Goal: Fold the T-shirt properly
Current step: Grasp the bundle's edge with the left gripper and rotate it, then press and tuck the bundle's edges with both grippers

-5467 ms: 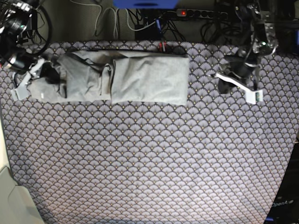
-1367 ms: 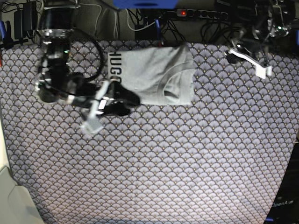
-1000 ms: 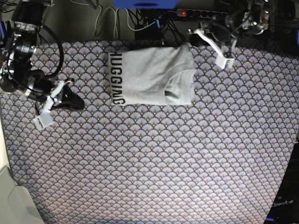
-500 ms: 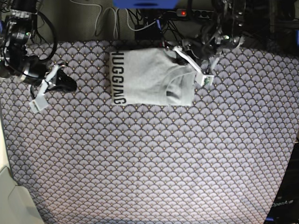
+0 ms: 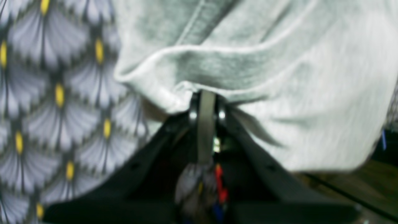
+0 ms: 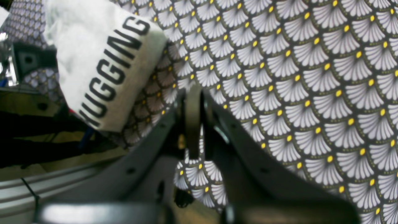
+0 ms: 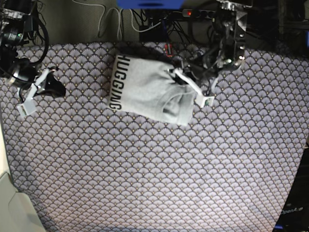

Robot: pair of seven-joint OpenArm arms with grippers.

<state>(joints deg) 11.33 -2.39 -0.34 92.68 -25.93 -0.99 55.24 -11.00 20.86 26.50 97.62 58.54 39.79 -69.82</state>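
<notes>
The grey T-shirt [image 7: 145,84] lies folded in a compact, tilted rectangle at the back of the tablecloth [image 7: 154,169]. The black "HUGGING" lettering [image 7: 117,82] runs along its left edge. My left gripper [image 7: 179,77] reaches in from the back right onto the shirt's right end, by the collar. In the left wrist view it [image 5: 203,96] is shut on a fold of the shirt [image 5: 279,77], and the cloth puckers at the tips. My right gripper [image 7: 62,90] is shut and empty over the tablecloth [image 6: 295,77], left of the shirt [image 6: 93,56].
A power strip with a red light [image 7: 189,13] and several cables [image 7: 111,24] run behind the table's back edge. A small red object [image 7: 169,48] lies just behind the shirt. A pale surface [image 7: 14,208] shows at the front left corner.
The shirt went from a long strip to a compact fold. My right arm pulled back to the left. My left arm swung in onto the shirt's right end, which shifted down-left and tilted.
</notes>
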